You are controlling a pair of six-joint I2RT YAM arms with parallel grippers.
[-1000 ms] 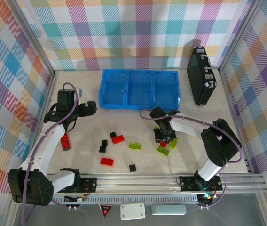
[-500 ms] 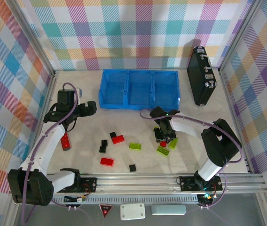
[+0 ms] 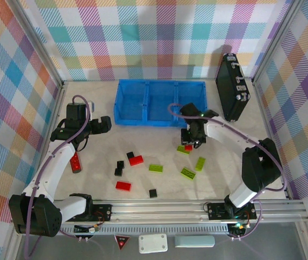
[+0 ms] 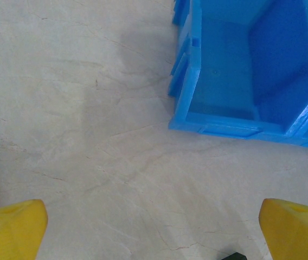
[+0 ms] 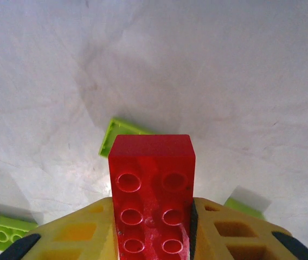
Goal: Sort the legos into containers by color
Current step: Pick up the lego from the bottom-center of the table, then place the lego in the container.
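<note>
- Just before the bright-blue plastic three-compartment tray [image 3: 159, 122], right claw [image 3: 193, 140] grasps a red rectangular studded plastic lego [image 5: 152, 184], clear of the pale bench [image 3: 224, 176].
- Left claw [image 4: 154, 233] released, jaws wide, near the tray's left corner.

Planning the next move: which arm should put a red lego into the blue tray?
Right. The right gripper is shut on a red lego near the tray; the left gripper is open and empty.

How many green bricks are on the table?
4: a green brick mid-table, a second to its right, a third beside that, a fourth by the red brick in the right gripper. Others may be hidden.
</note>
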